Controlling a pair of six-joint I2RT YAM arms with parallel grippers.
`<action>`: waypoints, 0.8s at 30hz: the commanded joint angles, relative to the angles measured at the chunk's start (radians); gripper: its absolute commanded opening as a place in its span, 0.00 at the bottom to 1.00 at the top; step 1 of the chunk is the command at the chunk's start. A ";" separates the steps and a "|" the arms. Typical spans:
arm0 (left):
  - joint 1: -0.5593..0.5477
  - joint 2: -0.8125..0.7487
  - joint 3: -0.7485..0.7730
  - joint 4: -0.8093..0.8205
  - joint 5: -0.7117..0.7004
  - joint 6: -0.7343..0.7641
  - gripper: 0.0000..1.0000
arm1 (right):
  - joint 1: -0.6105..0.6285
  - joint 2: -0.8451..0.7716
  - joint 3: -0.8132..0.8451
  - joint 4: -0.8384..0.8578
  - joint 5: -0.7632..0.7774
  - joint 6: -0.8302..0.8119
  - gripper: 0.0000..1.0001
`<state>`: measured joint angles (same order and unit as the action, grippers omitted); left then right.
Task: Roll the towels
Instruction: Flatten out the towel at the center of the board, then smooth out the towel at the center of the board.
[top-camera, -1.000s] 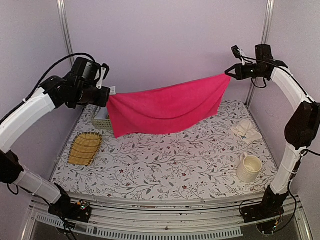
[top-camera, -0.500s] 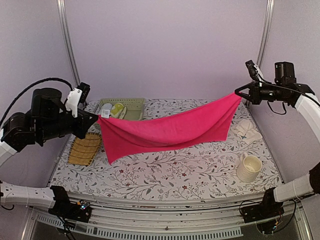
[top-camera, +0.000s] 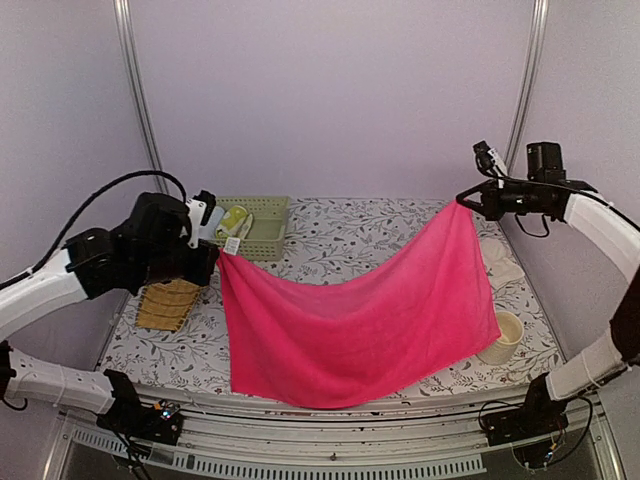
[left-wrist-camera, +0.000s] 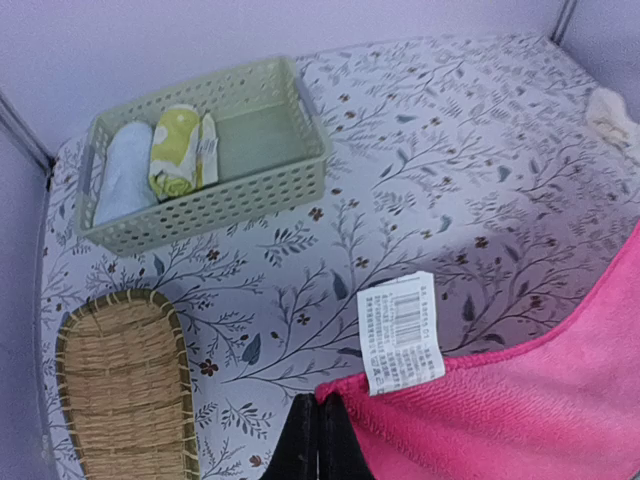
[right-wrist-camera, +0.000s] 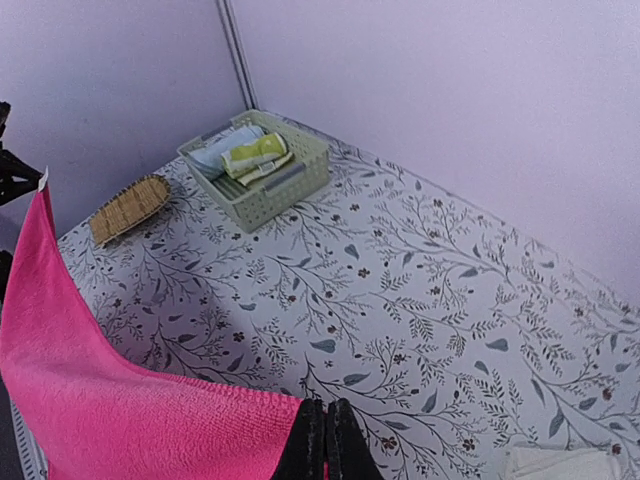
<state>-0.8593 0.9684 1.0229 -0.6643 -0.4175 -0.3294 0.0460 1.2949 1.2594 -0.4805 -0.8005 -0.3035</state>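
The long pink towel (top-camera: 360, 320) hangs spread between both grippers, and its lower edge reaches the table's front edge. My left gripper (top-camera: 214, 256) is shut on its left top corner (left-wrist-camera: 345, 395), right beside the white tag (left-wrist-camera: 400, 333). My right gripper (top-camera: 466, 198) is shut on the right top corner (right-wrist-camera: 290, 410). The towel's bulk droops away to the left in the right wrist view (right-wrist-camera: 120, 400). The cream-white towel (top-camera: 503, 264) lies crumpled at the table's right side, partly behind the pink one, and shows again in the wrist views (left-wrist-camera: 612, 108) (right-wrist-camera: 560, 465).
A green basket (top-camera: 268, 236) holding rolled cloths stands at the back left (left-wrist-camera: 220, 205) (right-wrist-camera: 290, 182). The woven straw mat (top-camera: 168, 303) lies at the left edge (left-wrist-camera: 125, 390). A cream mug (top-camera: 506, 334) stands at the front right, half hidden by the pink towel.
Both grippers have moved lower, still holding the corners. The pink towel now sags much deeper and hangs nearer the front edge, covering part of the mug.
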 joint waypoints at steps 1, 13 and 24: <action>0.196 0.225 -0.100 0.147 0.052 -0.038 0.00 | 0.015 0.324 0.025 0.102 0.147 0.034 0.02; 0.381 0.609 0.086 0.168 0.037 -0.005 0.45 | 0.019 0.751 0.444 0.035 0.253 0.096 0.33; 0.361 0.391 0.010 -0.119 0.287 -0.093 0.47 | 0.036 0.435 0.114 -0.121 0.180 -0.117 0.33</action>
<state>-0.4892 1.4090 1.0767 -0.6136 -0.2352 -0.3893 0.0696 1.8118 1.4597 -0.5171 -0.6037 -0.3157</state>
